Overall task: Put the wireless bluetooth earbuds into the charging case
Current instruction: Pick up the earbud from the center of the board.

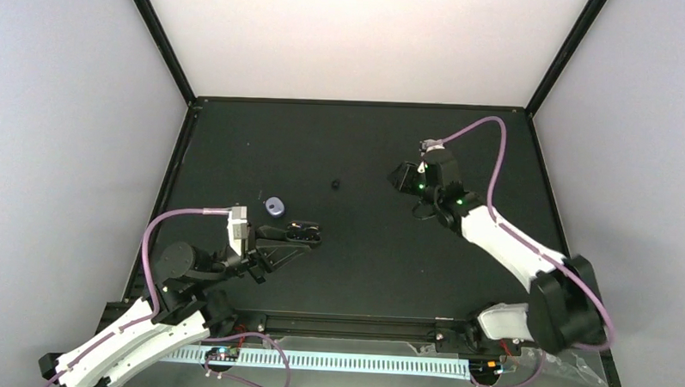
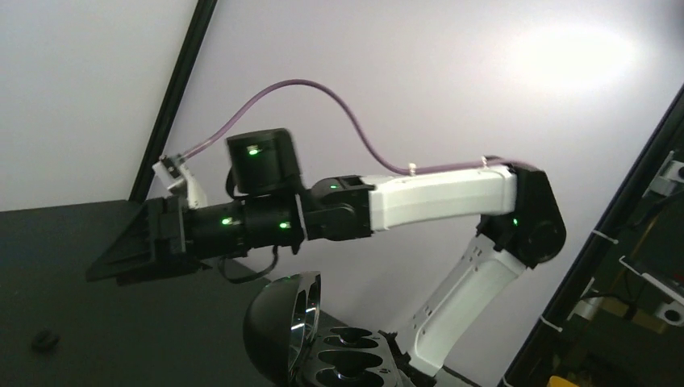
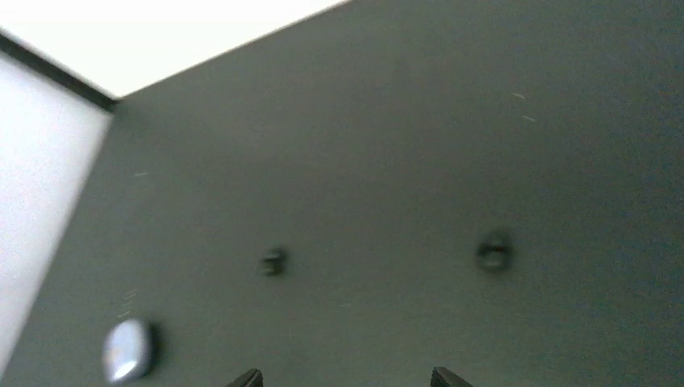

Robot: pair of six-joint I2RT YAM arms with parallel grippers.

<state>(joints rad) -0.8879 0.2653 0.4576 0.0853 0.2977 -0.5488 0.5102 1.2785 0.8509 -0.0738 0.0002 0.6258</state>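
My left gripper [image 1: 307,238] is shut on the black charging case [image 1: 304,233]. The case is open, with its glossy lid [image 2: 282,322] standing up and its moulded wells [image 2: 351,361] showing dark. One black earbud [image 1: 335,184] lies on the mat mid-table and also shows as a dark speck [image 2: 45,339] in the left wrist view. In the right wrist view two blurred black earbuds [image 3: 493,251] [image 3: 274,261] lie ahead of my right gripper [image 3: 347,379]. That gripper [image 1: 402,176] hovers open with nothing between its fingertips [image 3: 448,376].
A blue-and-white rounded piece [image 1: 275,207], bigger than the black buds, lies just behind the held case and shows at lower left [image 3: 127,351] in the right wrist view. The black mat [image 1: 353,271] is bounded by black frame posts and pale walls.
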